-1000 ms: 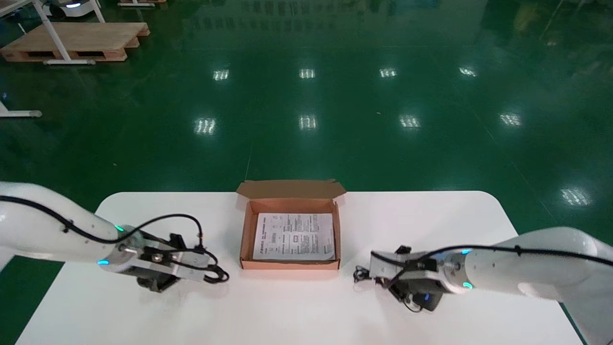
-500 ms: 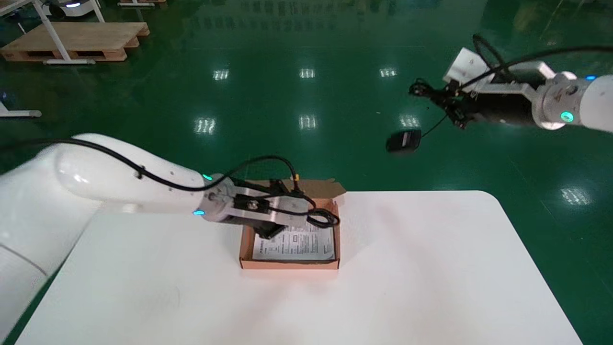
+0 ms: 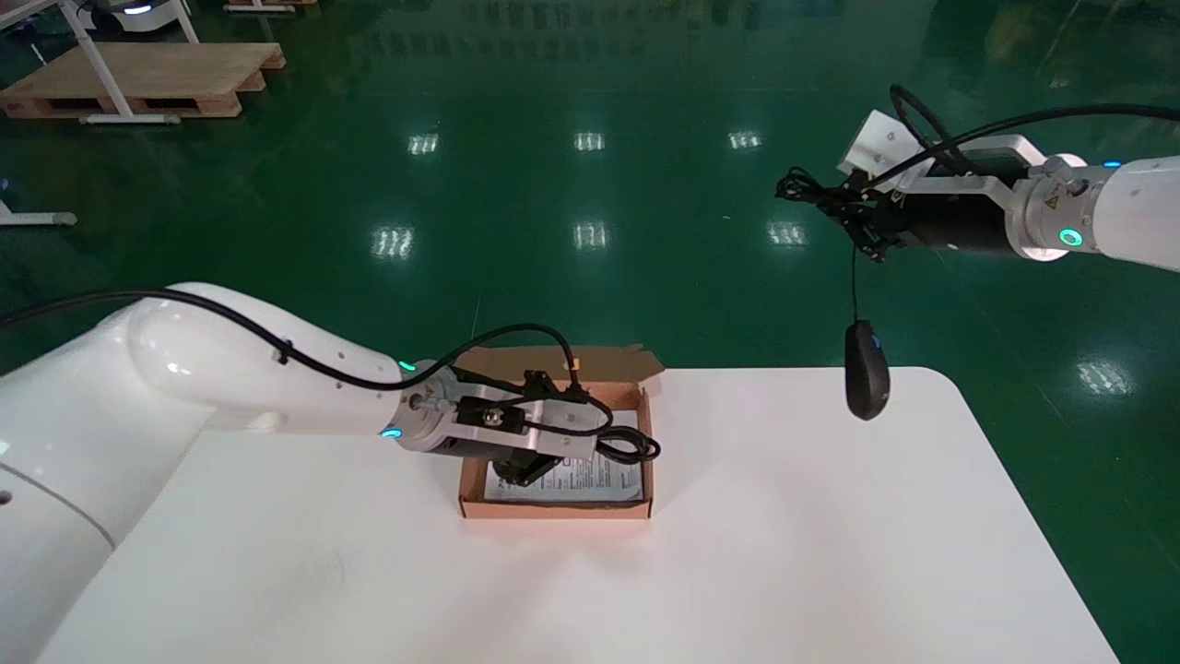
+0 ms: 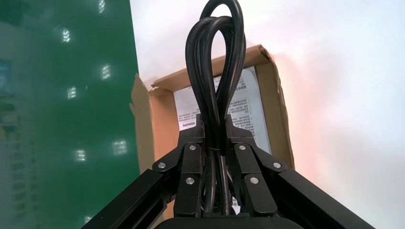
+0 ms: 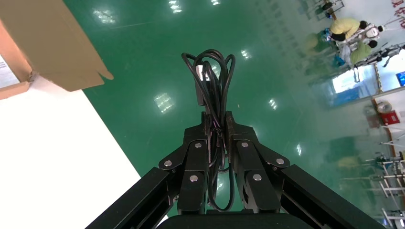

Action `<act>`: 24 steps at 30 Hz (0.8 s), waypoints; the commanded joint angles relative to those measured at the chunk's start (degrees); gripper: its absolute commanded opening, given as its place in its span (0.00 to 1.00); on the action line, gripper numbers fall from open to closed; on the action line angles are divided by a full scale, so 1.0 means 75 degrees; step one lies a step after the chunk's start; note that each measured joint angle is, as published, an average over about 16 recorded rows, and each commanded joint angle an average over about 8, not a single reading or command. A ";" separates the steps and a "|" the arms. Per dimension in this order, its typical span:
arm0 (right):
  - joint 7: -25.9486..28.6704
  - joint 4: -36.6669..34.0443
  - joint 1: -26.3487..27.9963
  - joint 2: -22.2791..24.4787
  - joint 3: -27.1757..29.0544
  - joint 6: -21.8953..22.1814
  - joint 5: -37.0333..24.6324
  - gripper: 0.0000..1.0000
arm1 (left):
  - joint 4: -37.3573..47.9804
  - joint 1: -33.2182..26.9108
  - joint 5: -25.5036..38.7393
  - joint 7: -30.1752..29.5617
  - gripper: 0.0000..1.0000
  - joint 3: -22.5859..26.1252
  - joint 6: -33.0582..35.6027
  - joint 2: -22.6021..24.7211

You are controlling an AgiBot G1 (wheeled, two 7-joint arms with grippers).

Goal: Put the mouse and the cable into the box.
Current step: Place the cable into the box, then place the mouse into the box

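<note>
Left pincer clamps cable over box; right pincer clamps cord, mouse dangling below.

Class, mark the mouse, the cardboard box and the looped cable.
mouse [image 3: 867, 373], head view, its black body.
cardboard box [image 3: 557, 508], head view, near wall.
looped cable [image 4: 212, 119], left wrist view, bundle above fingers.

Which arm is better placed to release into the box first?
Left. The left gripper holds the coiled cable over the open box. The right gripper is raised far to the right, its mouse dangling by its cord near the table's far edge.
</note>
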 commanded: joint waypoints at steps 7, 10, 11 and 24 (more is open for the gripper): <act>0.0002 0.0006 -0.0011 0.0001 -0.0003 -0.0003 -0.0002 0.00 | -0.0361 0.0447 0.0703 0.0277 0.00 0.0683 -0.1566 0.0047; 0.0002 0.0006 -0.0011 0.0001 -0.0003 -0.0003 -0.0002 0.00 | -0.0420 0.0637 0.0841 0.0285 0.00 0.1083 -0.2211 0.0079; 0.0002 0.0006 -0.0011 0.0001 -0.0003 -0.0003 -0.0002 0.00 | -0.0431 0.0673 0.0833 0.0253 0.00 0.1201 -0.2352 0.0084; -0.0002 -0.0001 -0.0011 0.0001 -0.0002 -0.0004 0.0000 0.00 | -0.0402 0.0559 0.0223 -0.0230 0.49 0.2297 -0.2812 0.0085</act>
